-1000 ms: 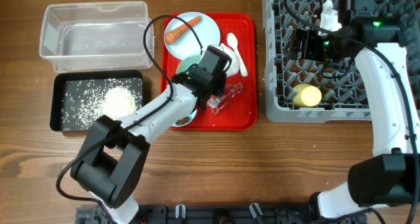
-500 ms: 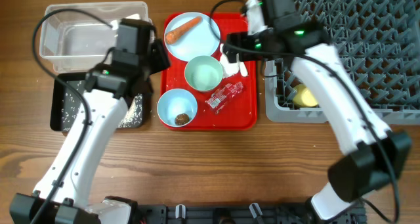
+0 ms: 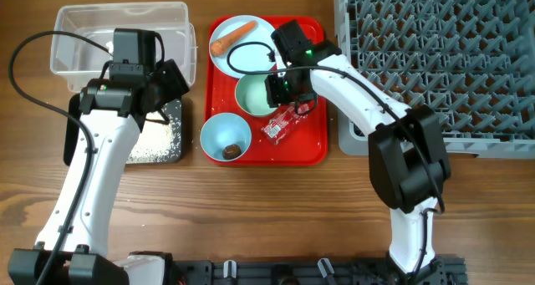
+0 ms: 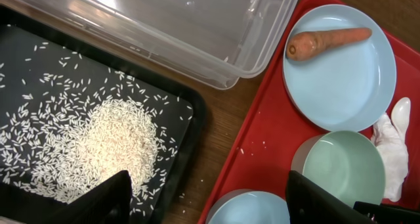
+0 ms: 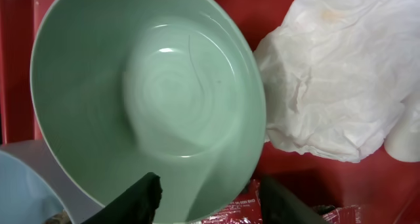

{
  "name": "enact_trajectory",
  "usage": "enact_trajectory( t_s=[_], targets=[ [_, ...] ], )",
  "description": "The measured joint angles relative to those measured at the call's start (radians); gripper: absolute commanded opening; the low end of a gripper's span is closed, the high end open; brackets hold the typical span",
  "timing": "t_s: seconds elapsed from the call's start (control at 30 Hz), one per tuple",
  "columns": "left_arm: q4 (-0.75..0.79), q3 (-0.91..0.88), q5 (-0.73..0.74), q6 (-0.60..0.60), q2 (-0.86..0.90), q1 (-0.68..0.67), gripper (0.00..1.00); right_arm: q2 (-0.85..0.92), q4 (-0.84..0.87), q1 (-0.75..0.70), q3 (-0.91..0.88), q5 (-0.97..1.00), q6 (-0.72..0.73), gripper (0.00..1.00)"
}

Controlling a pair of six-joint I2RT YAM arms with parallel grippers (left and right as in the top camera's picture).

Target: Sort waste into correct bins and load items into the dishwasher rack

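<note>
Right gripper (image 5: 210, 199) has swung down onto green bowl (image 5: 151, 86), jaws open, empty, apparently straddling its rim; left gripper (image 4: 215, 201) open, empty. Bowl probably racked next.

Right gripper (image 3: 282, 91) isn't over the rack (image 3: 435, 59) anymore; it has swung across and now sits low over the green bowl (image 5: 131, 86) beside the napkin (image 5: 335, 73). Left gripper (image 3: 165, 83) has left the red tray (image 3: 311, 147) and now hangs over the black tray (image 3: 75, 145).

A flat red tray (image 3: 276, 151) lay on the wooden table (image 3: 251, 210), near the table's far edge, roughly midway across its width.
</note>
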Motion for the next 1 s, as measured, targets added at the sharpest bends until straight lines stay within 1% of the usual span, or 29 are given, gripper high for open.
enact_trajectory(
  t_s=[0.07, 0.1, 0.2, 0.27, 0.47, 0.5, 0.53, 0.57, 0.6, 0.63, 0.7, 0.77, 0.8, 0.83, 0.9, 1.0],
  targets=[
    [0.000, 0.000, 0.000, 0.000, 0.000, 0.000, 0.75, 0.000, 0.001, 0.000, 0.000, 0.002, 0.003, 0.33],
    [0.000, 0.000, 0.000, 0.000, 0.000, 0.000, 0.76, 0.000, 0.001, 0.000, 0.000, 0.002, 0.004, 0.33],
    [-0.001, 0.000, 0.000, 0.000, 0.000, 0.000, 0.77, 0.000, 0.002, 0.000, 0.000, 0.002, 0.003, 0.33],
    [-0.002, 0.000, 0.000, 0.000, 0.000, 0.000, 0.80, 0.000, 0.016, 0.000, 0.000, 0.002, 0.003, 0.33],
    [-0.008, 0.000, 0.000, 0.000, 0.000, 0.000, 0.82, 0.032, 0.033, 0.000, -0.006, 0.005, 0.003, 0.32],
    [-0.008, 0.000, 0.000, 0.000, 0.000, 0.000, 0.82, 0.035, 0.033, 0.000, -0.011, 0.005, 0.003, 0.29],
    [-0.008, 0.000, 0.000, 0.000, 0.000, 0.000, 0.82, 0.036, 0.035, 0.000, -0.014, 0.005, 0.003, 0.24],
    [-0.008, 0.000, 0.000, 0.000, 0.000, 0.000, 0.81, 0.037, 0.043, 0.000, -0.016, 0.005, 0.002, 0.13],
    [-0.008, 0.000, 0.000, 0.000, 0.000, 0.000, 0.82, 0.038, 0.048, 0.000, -0.018, 0.009, 0.001, 0.04],
    [-0.008, 0.000, 0.000, 0.000, 0.000, 0.000, 0.82, 0.038, 0.049, 0.000, -0.018, 0.015, 0.004, 0.04],
    [-0.008, 0.000, 0.000, 0.000, 0.000, 0.000, 0.86, 0.038, 0.054, 0.000, -0.019, 0.018, 0.003, 0.04],
    [-0.008, 0.000, 0.000, 0.000, 0.000, 0.000, 0.93, 0.038, 0.051, 0.000, -0.019, 0.019, 0.003, 0.04],
    [-0.008, 0.000, 0.000, -0.001, 0.000, 0.000, 0.98, 0.037, 0.046, 0.000, -0.019, 0.019, 0.003, 0.04],
    [-0.008, 0.000, 0.000, -0.003, 0.000, 0.000, 1.00, 0.035, 0.026, 0.000, -0.016, 0.020, 0.003, 0.04],
    [-0.008, 0.000, 0.000, -0.003, 0.000, 0.000, 1.00, 0.017, -0.003, -0.004, -0.015, 0.021, -0.001, 0.04],
    [-0.008, 0.000, 0.000, -0.003, 0.000, 0.000, 1.00, -0.112, -0.009, -0.024, -0.010, 0.074, -0.005, 0.04]
  ],
)
